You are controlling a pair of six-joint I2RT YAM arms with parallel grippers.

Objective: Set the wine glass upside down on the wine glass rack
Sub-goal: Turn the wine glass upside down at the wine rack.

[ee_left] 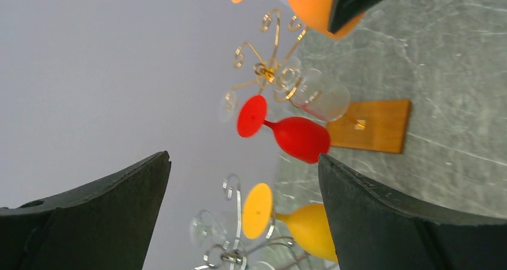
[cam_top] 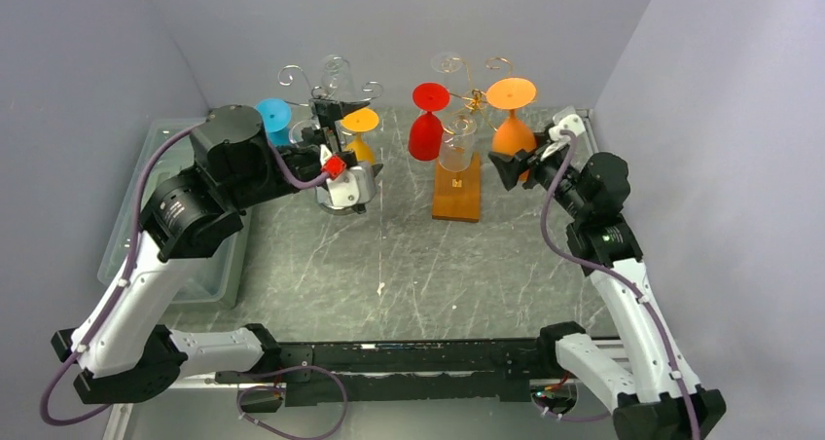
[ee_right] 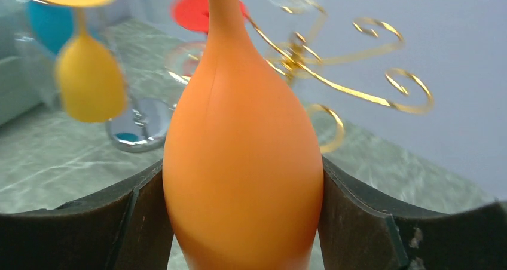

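Observation:
An orange wine glass [cam_top: 512, 119] hangs upside down, foot up, at the right side of the gold rack [cam_top: 474, 97]. My right gripper [cam_top: 513, 163] is shut on its bowl [ee_right: 242, 162], one pad against each side. Its stem runs out of the top of the right wrist view beside the gold arms [ee_right: 359, 91], so I cannot tell if the foot rests on the rack. My left gripper [ee_left: 242, 156] stands wide open, rolled on its side. Beyond its fingers a yellow glass [ee_left: 299, 225] hangs upside down on the silver rack [cam_top: 331, 80], untouched.
On the gold rack, which stands on a wooden base [cam_top: 457, 195], also hang a red glass [cam_top: 426, 124] and a clear glass [cam_top: 457, 140]. A blue glass [cam_top: 274, 119] hangs on the silver rack. A clear plastic bin [cam_top: 156, 221] sits at the left. Walls close in on three sides.

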